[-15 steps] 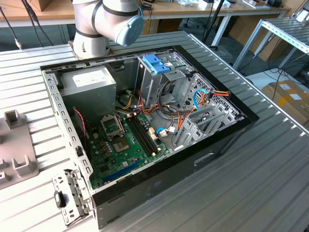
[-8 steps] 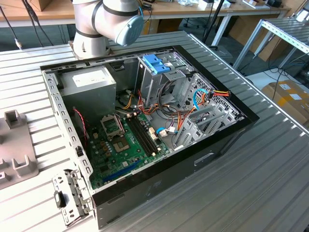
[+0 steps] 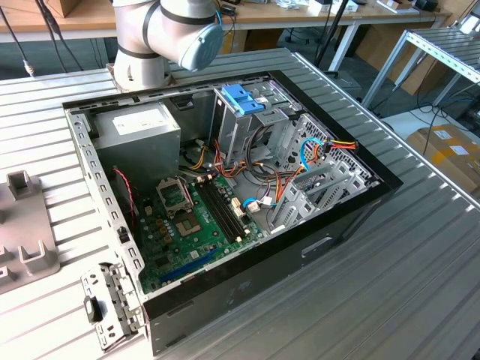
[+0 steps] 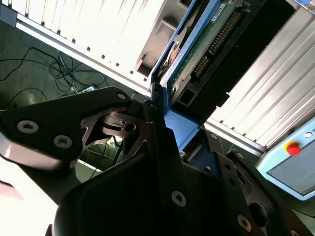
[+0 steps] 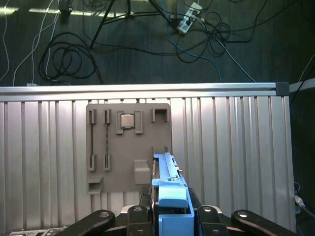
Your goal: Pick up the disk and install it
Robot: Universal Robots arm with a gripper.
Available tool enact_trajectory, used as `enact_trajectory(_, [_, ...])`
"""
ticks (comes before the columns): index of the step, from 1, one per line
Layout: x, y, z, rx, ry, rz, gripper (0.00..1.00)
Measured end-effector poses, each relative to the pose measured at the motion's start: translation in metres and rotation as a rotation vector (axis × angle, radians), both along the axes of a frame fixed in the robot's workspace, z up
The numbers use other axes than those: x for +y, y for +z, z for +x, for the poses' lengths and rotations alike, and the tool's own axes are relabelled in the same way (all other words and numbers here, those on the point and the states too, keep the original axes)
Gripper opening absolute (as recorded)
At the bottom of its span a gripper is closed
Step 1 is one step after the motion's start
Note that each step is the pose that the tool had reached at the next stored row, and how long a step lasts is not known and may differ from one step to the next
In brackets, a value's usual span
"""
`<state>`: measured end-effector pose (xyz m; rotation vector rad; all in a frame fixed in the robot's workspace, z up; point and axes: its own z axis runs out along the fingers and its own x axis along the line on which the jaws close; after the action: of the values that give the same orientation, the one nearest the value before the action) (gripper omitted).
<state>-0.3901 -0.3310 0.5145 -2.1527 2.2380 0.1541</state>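
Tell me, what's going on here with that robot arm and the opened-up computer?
A robot arm has the disk, a drive in a blue frame, gripped on edge in its end effector. In the first wrist view the disk is right beside a grey holder plate on the ribbed metal table. In the exterior view the computer case lies open on that table, and the disk is not yet installed in it.

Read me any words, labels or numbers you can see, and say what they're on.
Label on the power supply: too small to read.
Sticker on the disk: blurred, unreadable.
Labels on the cardboard boxes: too small to read.
Nothing can be quoted.
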Motion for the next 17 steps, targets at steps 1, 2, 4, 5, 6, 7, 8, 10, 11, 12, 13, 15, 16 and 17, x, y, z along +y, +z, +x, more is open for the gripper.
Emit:
enact_trajectory(1, [0.0,0.0,0.0008,0.0,0.0,0.0,0.37])
enact_trajectory(2, [0.0,0.0,0.0012,0.0,0.0,0.0,0.37])
enact_trajectory(4, [0.0,0.0,0.0022,0.0,0.0,0.0,0.37])
enact_trajectory(5, [0.0,0.0,0.0027,0.0,0.0,0.0001,0.37])
enact_trajectory(6, [0.0,0.0,0.0035,0.0,0.0,0.0001,0.37])
enact_trajectory(7, [0.0,0.0,0.004,0.0,0.0,0.0001,0.37])
enact_trajectory(8, [0.0,0.0,0.0049,0.0,0.0,0.0001,0.37])
enact_trajectory(10, [0.0,0.0,0.0059,0.0,0.0,0.0,0.37])
enact_trajectory(11, [0.0,0.0,0.0065,0.0,0.0,0.0001,0.37])
enact_trajectory(12, [0.0,0.0,0.007,0.0,0.0,0.0,0.37])
enact_trajectory(13, [0.0,0.0,0.0076,0.0,0.0,0.0,0.37])
enact_trajectory(15, [0.0,0.0,0.0092,0.0,0.0,0.0001,0.37])
enact_trajectory(16, [0.0,0.0,0.0097,0.0,0.0,0.0,0.37])
enact_trajectory(17, [0.0,0.0,0.0102,0.0,0.0,0.0,0.37])
